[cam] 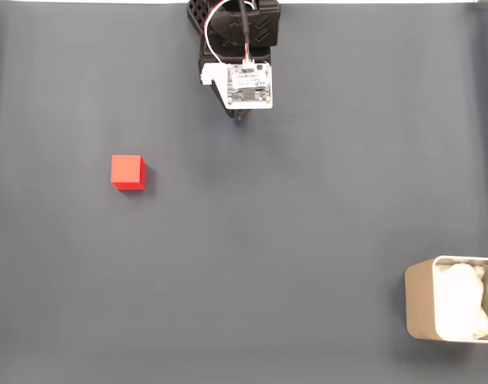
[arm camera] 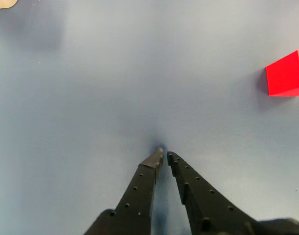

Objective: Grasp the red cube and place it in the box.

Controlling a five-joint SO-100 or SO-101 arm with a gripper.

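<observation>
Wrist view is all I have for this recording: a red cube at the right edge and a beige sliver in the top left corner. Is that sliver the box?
Observer: Likely. In the fixed view the box sits at the lower right edge of the grey mat, far from the arm.
Operator: Anything inside it?
Observer: White soft padding; no cube in it.
Operator: Where is the cube relative to the arm?
Observer: The red cube lies on the left of the fixed view, apart from the arm's wrist at top centre.
Operator: Gripper state?
Observer: The gripper is empty, its fingertips nearly together.
</observation>
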